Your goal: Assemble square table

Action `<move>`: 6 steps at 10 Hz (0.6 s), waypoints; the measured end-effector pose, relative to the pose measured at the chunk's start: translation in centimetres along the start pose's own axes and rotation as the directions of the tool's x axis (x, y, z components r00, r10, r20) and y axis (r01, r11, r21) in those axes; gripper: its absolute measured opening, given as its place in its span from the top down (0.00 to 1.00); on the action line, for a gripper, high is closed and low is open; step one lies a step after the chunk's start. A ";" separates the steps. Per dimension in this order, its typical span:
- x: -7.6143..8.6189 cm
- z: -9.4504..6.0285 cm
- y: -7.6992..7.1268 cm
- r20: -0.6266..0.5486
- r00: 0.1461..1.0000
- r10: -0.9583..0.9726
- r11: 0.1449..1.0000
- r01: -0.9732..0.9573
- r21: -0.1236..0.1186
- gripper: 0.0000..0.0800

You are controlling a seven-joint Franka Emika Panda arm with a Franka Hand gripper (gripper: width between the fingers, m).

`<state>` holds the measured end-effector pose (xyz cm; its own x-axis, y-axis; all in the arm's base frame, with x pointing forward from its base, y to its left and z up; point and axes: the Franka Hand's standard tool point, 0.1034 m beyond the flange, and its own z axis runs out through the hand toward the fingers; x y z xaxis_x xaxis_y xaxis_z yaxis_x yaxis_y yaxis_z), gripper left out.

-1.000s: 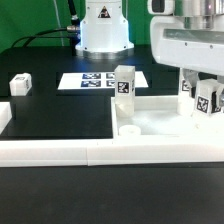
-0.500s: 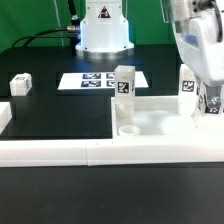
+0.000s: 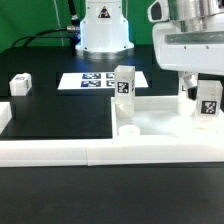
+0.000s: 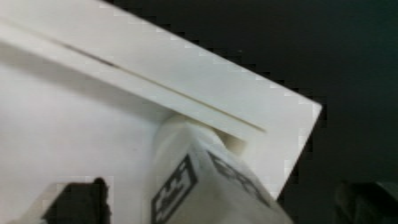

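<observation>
Tabletop slab (image 3: 160,126), white and square, three tagged legs (image 3: 123,83) upright on it, gripper (image 3: 205,102) spread around one

Beneath me, a matte black table (image 3: 60,118) — evenly lit, white rails (image 3: 50,150) on its near side, the marker board (image 3: 95,80) farther back.

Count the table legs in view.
4 legs: one lying at the exterior view's left, one upright on the tabletop, two at its right, the rear one partly hidden.

smooth white plastic slab (image 3: 160,122), seemingly matt black worktop (image 3: 60,115)
</observation>
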<state>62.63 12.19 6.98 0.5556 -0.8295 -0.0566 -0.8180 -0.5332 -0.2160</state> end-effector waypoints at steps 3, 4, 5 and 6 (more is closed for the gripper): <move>0.1 0.0 0.0 -0.002 0.983 -0.186 0.982 0.186 -0.004 0.19; 0.3 -0.1 -0.4 -0.015 0.843 -0.537 0.842 0.535 -0.070 0.19; 0.8 0.3 -0.4 0.004 0.660 -0.751 0.658 0.748 -0.088 0.19; 0.7 0.3 -0.4 -0.006 0.758 -0.652 0.756 0.650 -0.079 0.32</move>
<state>63.40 11.93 6.75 0.9537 -0.2820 0.1043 -0.2690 -0.9553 -0.1228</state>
